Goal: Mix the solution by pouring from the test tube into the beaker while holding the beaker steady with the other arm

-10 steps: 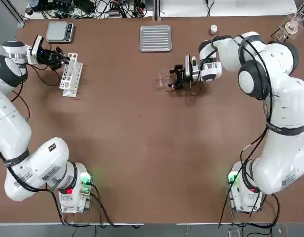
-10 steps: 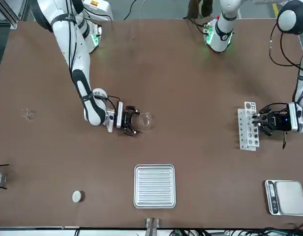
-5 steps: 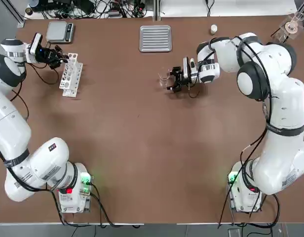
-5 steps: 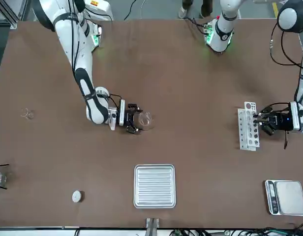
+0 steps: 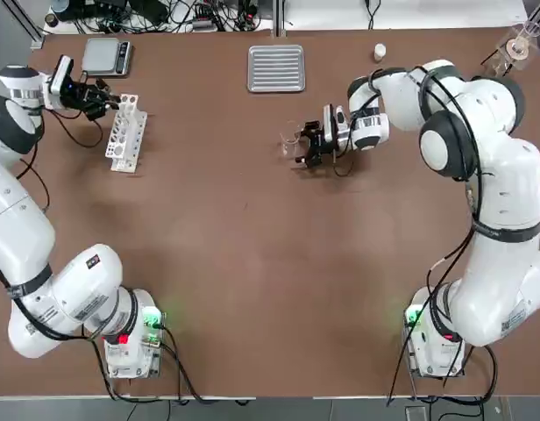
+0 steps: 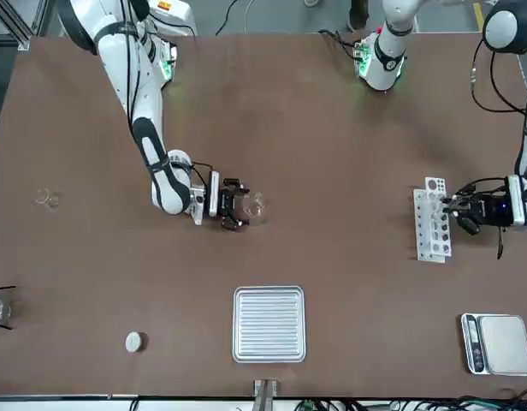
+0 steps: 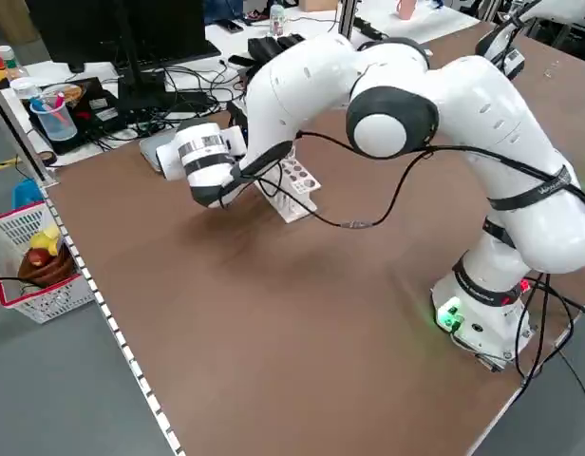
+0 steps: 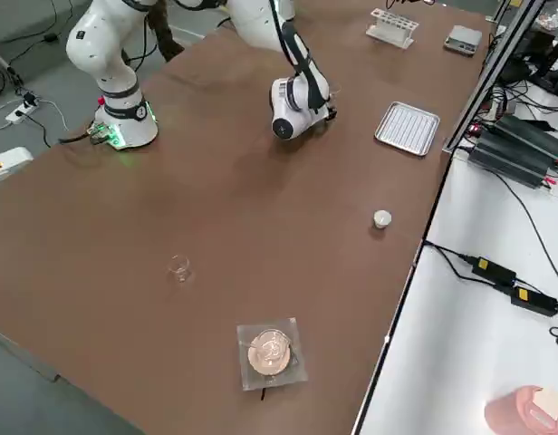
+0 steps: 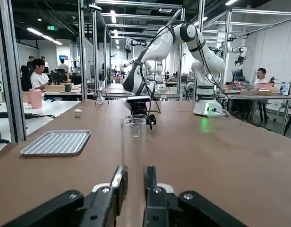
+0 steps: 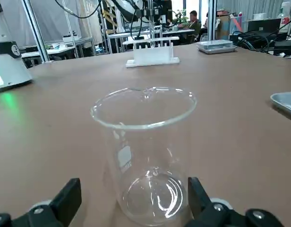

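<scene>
Since the earlier frame, our right gripper (image 5: 303, 146) has advanced, fingers wide around the beaker (image 10: 144, 153). Our left gripper (image 9: 133, 182) pinches the test tube (image 9: 133, 144) beside the rack (image 5: 125, 132).

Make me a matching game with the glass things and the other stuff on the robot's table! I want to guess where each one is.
Things:
1. beaker
2. test tube
3. white rack
4. metal tray

Places:
A. flat by the table's far edge
B. pinched in the left gripper
C. between the right gripper's open fingers
D. on the table beside the left gripper

Pairs: 1-C, 2-B, 3-D, 4-A
</scene>
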`<action>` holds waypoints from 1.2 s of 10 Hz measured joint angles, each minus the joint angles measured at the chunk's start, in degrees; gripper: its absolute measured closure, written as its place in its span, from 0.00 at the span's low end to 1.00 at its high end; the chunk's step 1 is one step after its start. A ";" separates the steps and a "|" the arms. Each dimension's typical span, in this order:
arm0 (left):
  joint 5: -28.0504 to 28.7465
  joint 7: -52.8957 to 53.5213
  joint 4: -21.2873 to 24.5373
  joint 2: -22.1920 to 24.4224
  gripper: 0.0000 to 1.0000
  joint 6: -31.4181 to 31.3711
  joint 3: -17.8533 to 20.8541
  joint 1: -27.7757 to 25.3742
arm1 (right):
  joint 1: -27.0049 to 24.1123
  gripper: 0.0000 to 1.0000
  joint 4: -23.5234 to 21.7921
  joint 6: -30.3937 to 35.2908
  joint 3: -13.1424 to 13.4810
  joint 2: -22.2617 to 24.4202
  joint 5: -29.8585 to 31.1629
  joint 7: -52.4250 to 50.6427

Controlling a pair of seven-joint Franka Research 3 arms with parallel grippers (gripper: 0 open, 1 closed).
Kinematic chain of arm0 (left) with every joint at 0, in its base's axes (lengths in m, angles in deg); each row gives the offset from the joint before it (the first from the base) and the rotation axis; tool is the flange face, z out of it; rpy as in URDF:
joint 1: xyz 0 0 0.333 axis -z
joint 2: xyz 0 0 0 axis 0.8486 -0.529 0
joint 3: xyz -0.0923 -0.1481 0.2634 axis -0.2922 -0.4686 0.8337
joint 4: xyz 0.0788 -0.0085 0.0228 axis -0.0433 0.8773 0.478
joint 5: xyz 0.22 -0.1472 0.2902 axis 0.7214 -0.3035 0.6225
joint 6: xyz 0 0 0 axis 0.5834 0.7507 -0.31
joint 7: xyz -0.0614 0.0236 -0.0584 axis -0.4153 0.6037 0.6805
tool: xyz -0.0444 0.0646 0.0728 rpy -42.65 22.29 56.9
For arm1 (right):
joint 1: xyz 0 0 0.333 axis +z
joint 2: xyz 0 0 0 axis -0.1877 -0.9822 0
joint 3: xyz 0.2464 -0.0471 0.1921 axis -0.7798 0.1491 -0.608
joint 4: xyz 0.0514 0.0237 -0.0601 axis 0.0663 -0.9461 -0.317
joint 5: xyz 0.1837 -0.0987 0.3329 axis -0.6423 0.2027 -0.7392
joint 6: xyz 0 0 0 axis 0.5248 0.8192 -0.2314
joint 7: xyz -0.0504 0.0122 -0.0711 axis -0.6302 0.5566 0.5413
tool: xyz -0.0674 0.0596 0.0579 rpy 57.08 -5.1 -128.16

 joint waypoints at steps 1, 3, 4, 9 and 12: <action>0.00 -0.03 0.01 0.04 0.78 0.02 0.00 0.00 | 0.22 0.00 0.00 0.00 0.00 0.00 -0.44 0.00; 0.02 -0.08 0.44 0.06 0.78 0.01 -0.09 0.01 | 0.35 0.00 0.01 0.01 0.00 0.00 -1.98 -0.04; 0.02 -0.08 0.55 0.06 0.78 0.01 -0.15 0.01 | 0.36 0.00 0.03 0.03 0.00 0.00 -2.89 -0.10; 0.09 -0.10 0.73 1.17 0.78 0.01 -0.12 0.00 | 0.85 0.00 0.05 0.12 0.00 0.00 -4.35 -0.78; 0.11 -0.11 0.77 1.33 0.78 0.01 -0.12 0.00 | 1.14 0.00 0.05 0.12 0.00 0.00 -4.56 -0.79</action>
